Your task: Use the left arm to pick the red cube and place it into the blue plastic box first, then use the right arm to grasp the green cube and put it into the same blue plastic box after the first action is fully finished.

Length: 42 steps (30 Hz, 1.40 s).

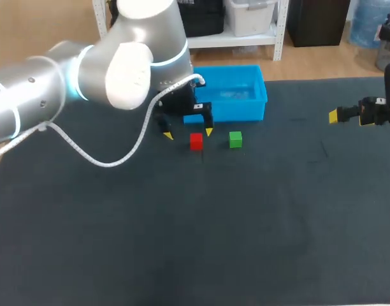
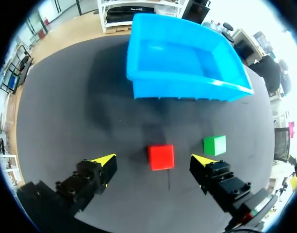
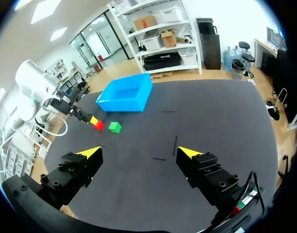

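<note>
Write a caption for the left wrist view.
Left gripper, open, above the red cube; green cube beside it; blue box ahead.

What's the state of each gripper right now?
Left gripper: open, red cube between its fingers, not gripped.
Right gripper: open, holding nothing.

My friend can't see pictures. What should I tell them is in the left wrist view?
The left tool is open, and the red cube lies on the dark table between its two yellow-tipped fingers, touching neither. The green cube sits beside the red one, close to one finger, and the empty blue plastic box stands further ahead.
</note>
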Available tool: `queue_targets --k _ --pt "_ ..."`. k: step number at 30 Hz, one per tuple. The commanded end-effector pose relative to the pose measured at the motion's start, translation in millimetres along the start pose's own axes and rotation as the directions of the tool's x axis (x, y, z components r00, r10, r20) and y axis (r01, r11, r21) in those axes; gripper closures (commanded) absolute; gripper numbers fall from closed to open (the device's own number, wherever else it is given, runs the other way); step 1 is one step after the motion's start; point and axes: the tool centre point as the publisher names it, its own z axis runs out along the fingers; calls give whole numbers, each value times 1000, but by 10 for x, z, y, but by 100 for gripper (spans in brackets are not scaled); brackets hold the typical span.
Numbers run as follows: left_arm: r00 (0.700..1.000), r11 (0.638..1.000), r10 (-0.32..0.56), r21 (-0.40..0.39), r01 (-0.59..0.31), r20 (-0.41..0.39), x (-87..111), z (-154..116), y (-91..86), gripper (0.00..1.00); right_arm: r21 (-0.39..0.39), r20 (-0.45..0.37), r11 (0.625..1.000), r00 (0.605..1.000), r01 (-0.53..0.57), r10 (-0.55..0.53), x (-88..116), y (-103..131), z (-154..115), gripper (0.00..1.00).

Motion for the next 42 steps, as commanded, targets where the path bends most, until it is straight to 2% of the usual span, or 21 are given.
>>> queue_targets --k 1,10,11,12,13,14,16,27,35,37,39,40,42 --pt "1000 1000 7 -22 -7 -19 -142 72 -67 0 -1 -1 1000 1000 1 -1 1 -5 -2 0" --pt "999 999 27 -36 -28 -30 -222 159 -75 1 -1 -1 1000 1000 1 -1 1 -5 -2 0" --pt "999 999 29 -36 -30 -29 -226 166 -76 5 -1 -1 1000 1000 1 -1 1 -5 -2 0" --pt "999 999 30 -37 -31 -30 -229 172 -79 25 -1 -1 1000 1000 1 -1 1 -5 -2 0" --pt "999 999 31 -37 -32 -31 -231 180 -81 34 -1 -1 1000 1000 1 -1 1 -5 -2 0" --pt "999 999 32 -37 -33 -32 -231 189 -83 34 -1 -1 1000 1000 1 -1 1 -5 -2 0" --pt "999 999 32 -43 -34 -36 -226 205 -85 51 -1 -1 1000 1000 1 -1 1 -5 -2 0" --pt "998 998 28 -60 -31 -58 -190 289 -87 60 -1 -1 1000 1000 1 -1 1 -5 -2 0" --pt "997 997 41 -61 -45 -61 -201 289 -109 77 -1 -1 1000 1000 1 -1 1 -5 -2 0" --pt "997 997 43 -61 -47 -60 -202 285 -114 78 -1 -1 1000 1000 1 -1 1 -5 -2 0" --pt "997 997 44 -61 -48 -59 -204 283 -117 84 -1 -1 1000 1000 1 -1 1 -5 -2 0" --pt "997 997 45 -61 -48 -59 -204 281 -120 84 -1 -1 1000 1000 1 -1 1 -5 -2 0" --pt "997 997 45 -62 -48 -61 -204 280 -122 76 -1 -1 1000 1000 1 -1 1 -5 -2 0"
